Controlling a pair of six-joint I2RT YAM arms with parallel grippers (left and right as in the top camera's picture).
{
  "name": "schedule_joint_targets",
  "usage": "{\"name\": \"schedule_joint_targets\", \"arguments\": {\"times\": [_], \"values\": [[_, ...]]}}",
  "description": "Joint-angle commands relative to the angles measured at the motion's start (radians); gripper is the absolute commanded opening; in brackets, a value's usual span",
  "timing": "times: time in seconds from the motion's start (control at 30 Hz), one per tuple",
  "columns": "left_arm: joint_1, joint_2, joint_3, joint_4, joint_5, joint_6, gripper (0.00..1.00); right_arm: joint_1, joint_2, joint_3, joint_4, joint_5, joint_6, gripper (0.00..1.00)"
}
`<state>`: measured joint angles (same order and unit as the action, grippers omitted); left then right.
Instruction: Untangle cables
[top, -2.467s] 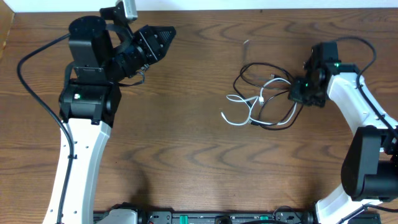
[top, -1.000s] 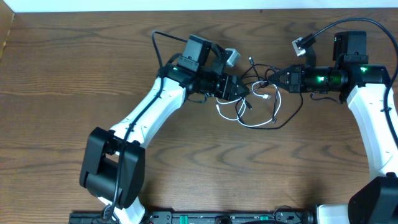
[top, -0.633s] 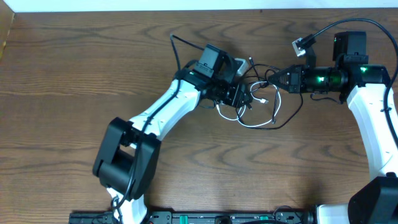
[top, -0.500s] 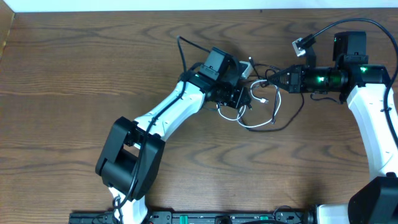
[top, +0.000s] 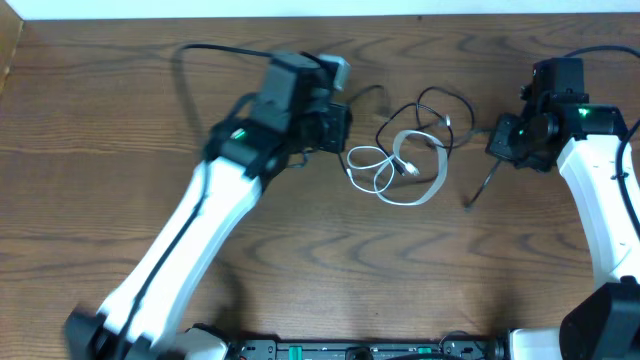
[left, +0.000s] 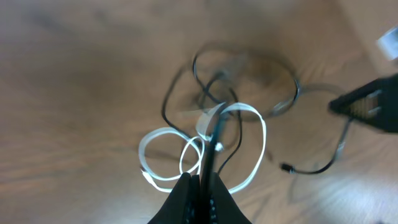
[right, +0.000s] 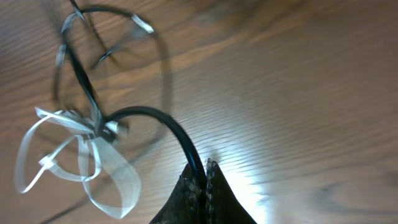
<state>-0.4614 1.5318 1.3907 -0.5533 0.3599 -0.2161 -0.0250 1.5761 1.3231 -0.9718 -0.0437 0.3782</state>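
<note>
Dark wood-grain table (top: 300, 260) is stretching under both my arms. On my left, my left gripper (left: 202, 180) is clenching, tips pressed together on a black cable (right: 185, 149), which is running out of the pinch. Between my arms, the white cable (right: 112, 163) is lying in loops on the wood, crossing the black ones. On my right, my right gripper (right: 206, 171) is pinching a black cable too.

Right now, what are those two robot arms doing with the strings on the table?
They are working on three tangled cords. The right pincer is shut on a black cable, and the left pincer looks shut on a dark strand too. The white cable lies in loops on the table between them, and the black ones cross through it, so they are not apart yet.
</note>
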Motion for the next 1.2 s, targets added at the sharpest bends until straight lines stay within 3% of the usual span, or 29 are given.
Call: {"name": "schedule_joint_targets", "arguments": {"times": [0.0, 0.17, 0.33, 0.37, 0.43, 0.47, 0.6, 0.97, 1.17], "values": [[0.042, -0.154, 0.016, -0.010, -0.104, -0.014, 0.07, -0.003, 0.041, -0.019, -0.001, 0.153, 0.044, 0.01], [0.095, -0.269, 0.016, -0.008, -0.104, -0.014, 0.08, -0.013, 0.125, -0.027, -0.001, 0.150, 0.041, 0.01], [0.116, -0.320, 0.016, 0.014, -0.103, -0.016, 0.07, -0.014, 0.158, -0.026, 0.036, -0.019, -0.084, 0.06], [0.116, -0.328, 0.016, 0.023, -0.103, -0.019, 0.07, -0.014, 0.154, -0.024, 0.038, -0.034, -0.094, 0.16], [0.116, -0.348, 0.016, 0.048, -0.100, -0.048, 0.07, -0.014, 0.151, -0.012, 0.036, -0.073, -0.126, 0.64], [0.116, -0.364, 0.016, 0.063, -0.090, -0.066, 0.08, -0.014, 0.149, -0.006, 0.035, -0.115, -0.164, 0.79], [0.116, -0.428, 0.016, 0.180, -0.025, -0.104, 0.08, -0.014, 0.126, 0.029, 0.013, -0.314, -0.306, 0.99], [0.116, -0.528, 0.016, 0.531, 0.051, -0.308, 0.07, 0.011, 0.017, 0.101, 0.039, -0.657, -0.387, 0.99], [0.116, -0.454, 0.016, 0.837, 0.004, -0.410, 0.07, 0.127, 0.050, 0.101, 0.050, -0.670, -0.383, 0.95]]}}
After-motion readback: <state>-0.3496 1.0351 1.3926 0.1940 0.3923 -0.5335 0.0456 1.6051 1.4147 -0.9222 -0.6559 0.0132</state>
